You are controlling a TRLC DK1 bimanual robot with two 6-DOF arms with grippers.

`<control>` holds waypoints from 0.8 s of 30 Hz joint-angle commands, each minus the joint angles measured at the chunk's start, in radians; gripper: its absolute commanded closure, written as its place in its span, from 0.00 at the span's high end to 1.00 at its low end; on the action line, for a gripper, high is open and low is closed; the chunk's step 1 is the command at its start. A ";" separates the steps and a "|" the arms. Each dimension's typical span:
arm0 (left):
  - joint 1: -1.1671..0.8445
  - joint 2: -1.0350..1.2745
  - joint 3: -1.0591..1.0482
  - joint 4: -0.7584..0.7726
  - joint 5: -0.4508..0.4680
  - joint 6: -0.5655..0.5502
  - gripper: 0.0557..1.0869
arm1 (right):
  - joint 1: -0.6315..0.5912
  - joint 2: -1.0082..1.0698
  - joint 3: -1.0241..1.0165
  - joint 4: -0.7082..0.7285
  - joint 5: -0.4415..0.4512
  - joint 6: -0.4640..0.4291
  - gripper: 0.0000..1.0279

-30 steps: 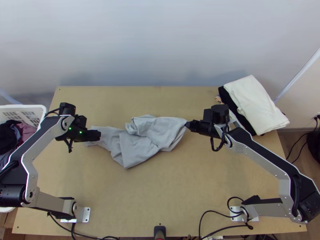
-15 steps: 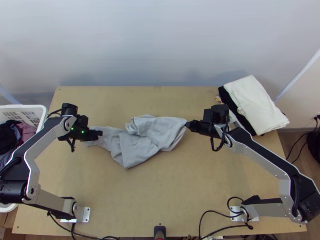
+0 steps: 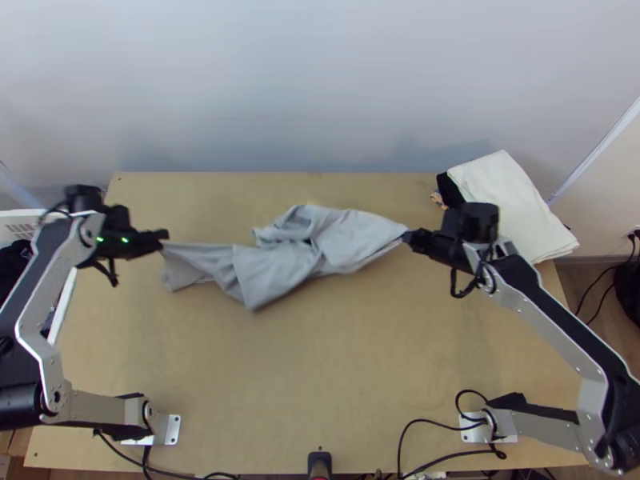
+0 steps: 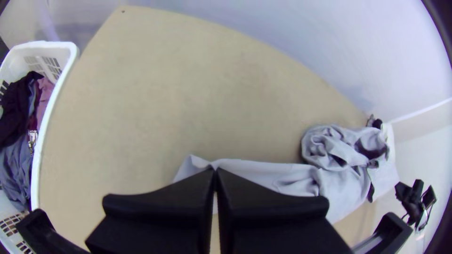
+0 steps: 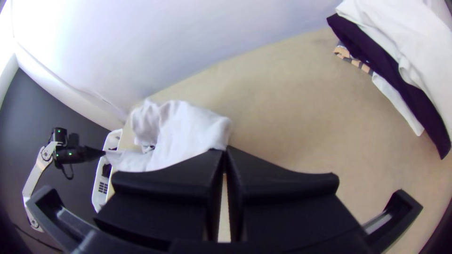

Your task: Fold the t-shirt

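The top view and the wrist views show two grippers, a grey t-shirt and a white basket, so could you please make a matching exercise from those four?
Things
1. Left gripper
2. T-shirt
3. Basket
4. Right gripper

Places and states
A. Shut on the cloth end nearer the stacked clothes
B. Beside the table, with dark and pink garments inside
C. Shut on the cloth end nearer the basket
D. Grey, bunched in the middle, held at two ends

Right pairs: 1-C, 2-D, 3-B, 4-A
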 commanded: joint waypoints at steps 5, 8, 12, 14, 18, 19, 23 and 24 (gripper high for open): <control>0.047 -0.062 0.240 -0.083 -0.005 -0.105 0.04 | -0.036 -0.054 0.225 -0.084 0.021 -0.020 0.03; 0.050 -0.084 0.336 -0.090 -0.006 -0.145 0.04 | -0.031 -0.054 0.326 -0.091 0.041 -0.020 0.03; 0.067 -0.096 0.464 -0.096 -0.008 -0.217 0.04 | -0.022 -0.042 0.459 -0.087 0.076 -0.024 0.03; 0.079 -0.087 0.531 -0.108 -0.009 -0.252 0.04 | -0.022 -0.028 0.525 -0.078 0.085 -0.023 0.03; 0.087 -0.064 0.631 -0.123 -0.009 -0.289 0.04 | -0.025 0.015 0.645 -0.058 0.127 -0.021 0.03; 0.087 -0.059 0.652 -0.128 -0.009 -0.293 0.04 | -0.027 0.028 0.674 -0.053 0.141 -0.020 0.03; 0.095 -0.051 0.703 -0.140 -0.008 -0.319 0.04 | -0.028 0.041 0.735 -0.039 0.162 -0.004 0.03; 0.096 -0.053 0.711 -0.152 -0.008 -0.321 0.04 | -0.028 0.037 0.737 -0.039 0.162 -0.003 0.03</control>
